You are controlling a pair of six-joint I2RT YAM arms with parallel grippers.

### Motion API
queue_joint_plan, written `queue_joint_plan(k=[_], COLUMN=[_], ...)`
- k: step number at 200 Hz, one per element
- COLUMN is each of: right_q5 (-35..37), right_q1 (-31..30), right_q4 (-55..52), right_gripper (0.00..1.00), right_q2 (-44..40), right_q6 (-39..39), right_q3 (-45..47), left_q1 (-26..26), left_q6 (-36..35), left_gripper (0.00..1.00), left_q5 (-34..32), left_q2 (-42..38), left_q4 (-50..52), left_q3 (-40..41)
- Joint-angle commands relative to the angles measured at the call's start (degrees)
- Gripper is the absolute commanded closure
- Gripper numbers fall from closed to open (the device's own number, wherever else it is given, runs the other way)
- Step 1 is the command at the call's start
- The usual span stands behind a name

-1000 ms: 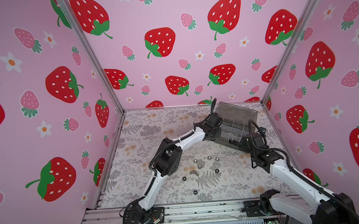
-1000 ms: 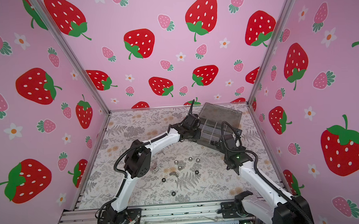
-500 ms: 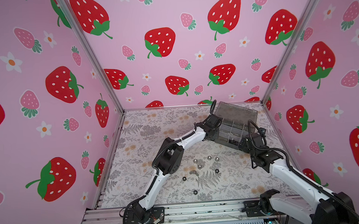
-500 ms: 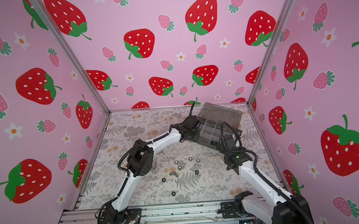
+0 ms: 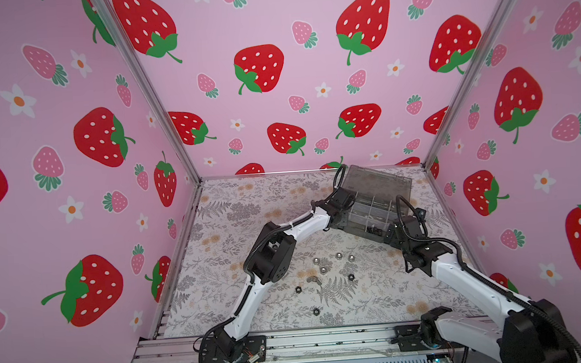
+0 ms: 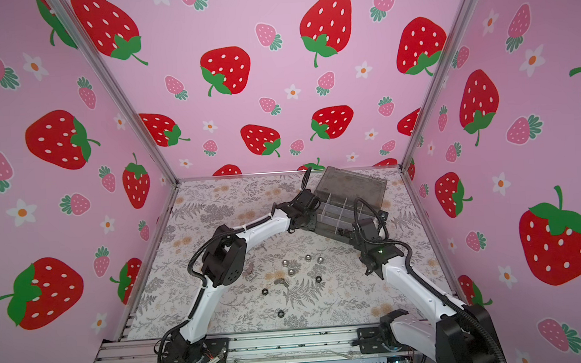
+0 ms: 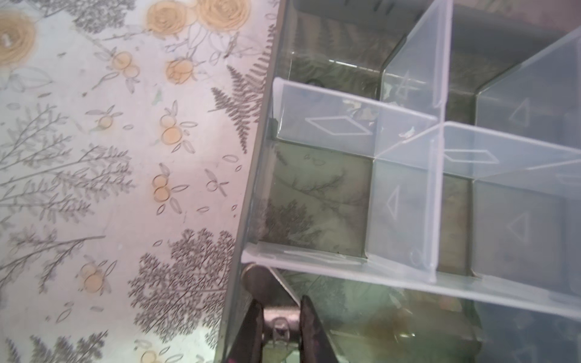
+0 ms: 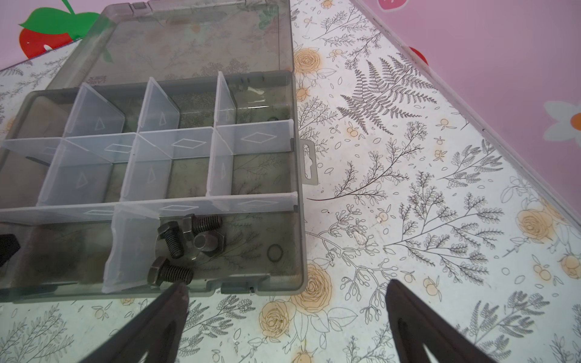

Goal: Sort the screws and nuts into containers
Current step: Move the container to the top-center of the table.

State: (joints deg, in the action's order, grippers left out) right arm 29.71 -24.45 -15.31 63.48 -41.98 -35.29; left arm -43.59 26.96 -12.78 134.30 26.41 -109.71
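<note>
the grey box has slid a little left with the left gripper: black screws (image 8: 185, 242) lie in the grey box (image 5: 379, 184) at 1 o'clock, the left gripper (image 7: 279, 301) pinches a small silver piece (image 7: 279, 327) inside its edge, and the wide-open right gripper (image 8: 287, 292) beside it could bump it.

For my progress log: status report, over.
Left gripper shut on a silver nut at the organiser box edge. Right gripper open, empty, by the black bolts. Loose nuts on table; nothing blocking.

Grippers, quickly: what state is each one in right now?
Left gripper: closed on a small silver part.
Right gripper: open, empty.
</note>
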Motion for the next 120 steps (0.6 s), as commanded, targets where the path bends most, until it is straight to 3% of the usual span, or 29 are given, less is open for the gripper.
queue_joint_plan(k=[1, 75, 120], right_q5=[-0.7, -2.7, -3.9], right_q1=[0.5, 0.4, 0.5], right_q4=[0.9, 1.6, 2.3], right_gripper=[0.0, 0.0, 0.0], right_q2=[1.1, 2.2, 2.1], right_q6=[-0.7, 0.4, 0.8], right_q3=[-1.3, -2.1, -2.0], left_q1=[0.7, 2.7, 3.1], left_q6=[4.1, 11.2, 8.8], left_gripper=[0.9, 0.86, 0.5], left_q5=[-5.3, -7.4, -4.0], left_q2=[-2.4, -9.6, -11.7], left_q4=[1.9, -2.5, -3.7], left_q3=[4.6, 16.9, 16.7])
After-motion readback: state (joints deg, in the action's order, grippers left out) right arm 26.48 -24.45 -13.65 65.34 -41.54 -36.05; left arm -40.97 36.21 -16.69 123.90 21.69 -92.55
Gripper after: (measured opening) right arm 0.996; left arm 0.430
